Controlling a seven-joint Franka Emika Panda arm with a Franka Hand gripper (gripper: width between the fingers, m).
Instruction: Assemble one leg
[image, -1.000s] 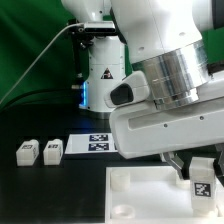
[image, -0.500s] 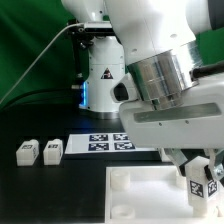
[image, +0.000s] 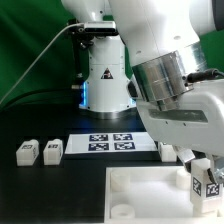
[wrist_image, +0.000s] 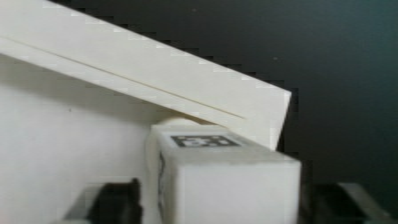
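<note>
Our arm had swung toward the exterior view's right, uncovering more of the marker board (image: 112, 143). The gripper (image: 204, 176) was opening around a leg (image: 207, 186), upright between its fingers, with the tray (image: 140, 190) below them.

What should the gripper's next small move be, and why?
Probably ease the leg down and square it up: the gripper is opening around it, upright, over the corner of the tray-like piece at the exterior view's right; whether it has seated cannot be told.

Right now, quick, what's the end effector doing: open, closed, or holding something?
End effector: half open and opening, with one leg between its fingers.
</note>
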